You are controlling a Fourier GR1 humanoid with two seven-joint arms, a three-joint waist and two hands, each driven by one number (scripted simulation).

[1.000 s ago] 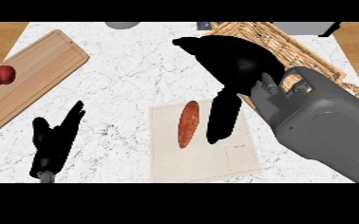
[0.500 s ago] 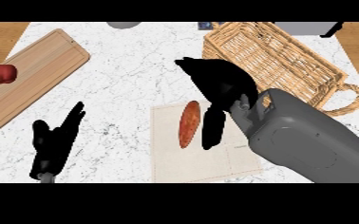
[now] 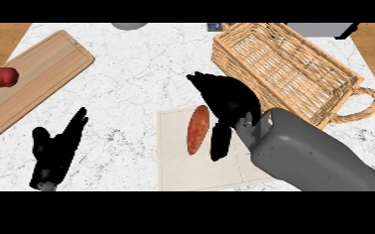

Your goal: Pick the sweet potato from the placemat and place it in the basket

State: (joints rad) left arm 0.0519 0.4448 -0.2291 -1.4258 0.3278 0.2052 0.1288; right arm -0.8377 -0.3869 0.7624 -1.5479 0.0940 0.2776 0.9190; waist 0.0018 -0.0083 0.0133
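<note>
An orange-red sweet potato point(image 3: 197, 129) lies lengthwise on a beige placemat point(image 3: 183, 171) in the middle of the marble counter. My right hand point(image 3: 227, 101) hovers just beyond and to the right of it, fingers relaxed and spread, the thumb point(image 3: 219, 144) hanging down just right of the potato; no finger curls round it. The woven basket point(image 3: 285, 69) with a loop handle stands at the upper right, just beyond the hand. My left hand point(image 3: 57, 148) rests open at the lower left, fingers pointing up.
A wooden cutting board point(image 3: 40, 77) lies at the left with a red object point(image 3: 7, 77) on its edge. A grey bowl rim point(image 3: 130, 26) and a grey appliance point(image 3: 315, 28) sit along the counter's far edge.
My right arm has drawn back and lowered toward the sweet potato, uncovering more of the basket. The potato and my left hand have stayed put.
</note>
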